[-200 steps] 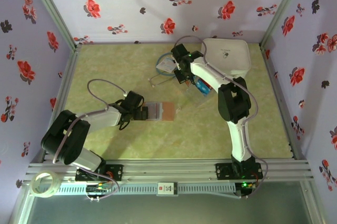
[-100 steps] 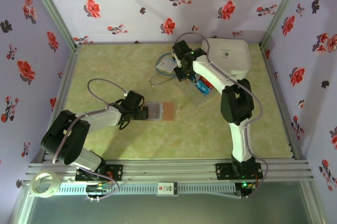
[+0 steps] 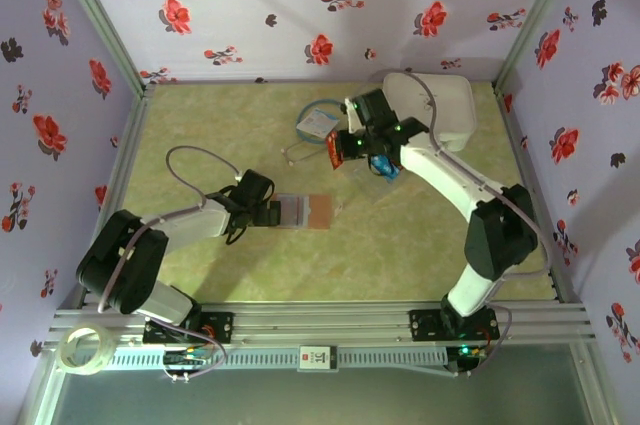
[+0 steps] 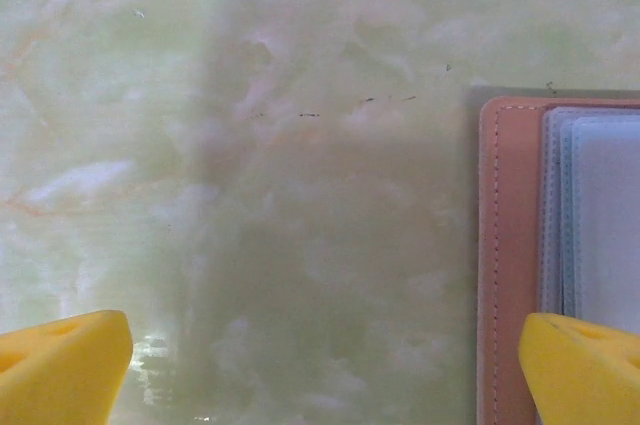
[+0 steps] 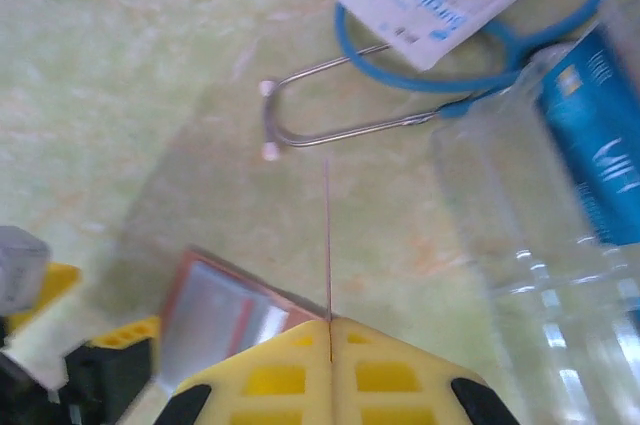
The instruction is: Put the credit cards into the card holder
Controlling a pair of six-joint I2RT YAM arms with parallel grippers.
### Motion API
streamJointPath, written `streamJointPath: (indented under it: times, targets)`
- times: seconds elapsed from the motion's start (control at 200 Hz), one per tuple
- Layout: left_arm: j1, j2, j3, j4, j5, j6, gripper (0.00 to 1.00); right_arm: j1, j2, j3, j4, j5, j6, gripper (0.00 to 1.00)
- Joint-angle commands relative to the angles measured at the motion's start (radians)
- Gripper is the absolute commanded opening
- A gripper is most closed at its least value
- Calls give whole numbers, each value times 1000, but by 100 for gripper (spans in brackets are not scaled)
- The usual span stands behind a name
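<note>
The card holder lies open and flat on the table, pinkish-tan with greyish sleeves; it also shows in the right wrist view. My left gripper is open at its left end, and one yellow fingertip overlaps the stitched edge. My right gripper is shut on a red credit card, seen edge-on as a thin line, held in the air behind and to the right of the holder. A blue credit card stands in a clear box.
A white tag on a blue cord loop with a bent metal wire lies at the back, left of my right gripper. A large white square case sits at the back right. Flowered walls close in the table on three sides.
My right arm has swung its elbow out to the right, and its gripper has come away from the clear box with a red card in it. The left arm has not moved.
</note>
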Motion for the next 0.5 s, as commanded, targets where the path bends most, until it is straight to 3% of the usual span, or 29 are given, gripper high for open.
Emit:
streamJointPath:
  times: [0.0,0.18,0.495]
  targets:
    - [-9,-41,25,-26,-21,31,100,4,-66,-184,343,-155,250,0]
    - [-17,-62,31,-15,5,52,100,19,-124,-464,738,-185,478,0]
    - [-54,1,51,-2,-10,60,100,93,-78,-685,1091,-126,618,0]
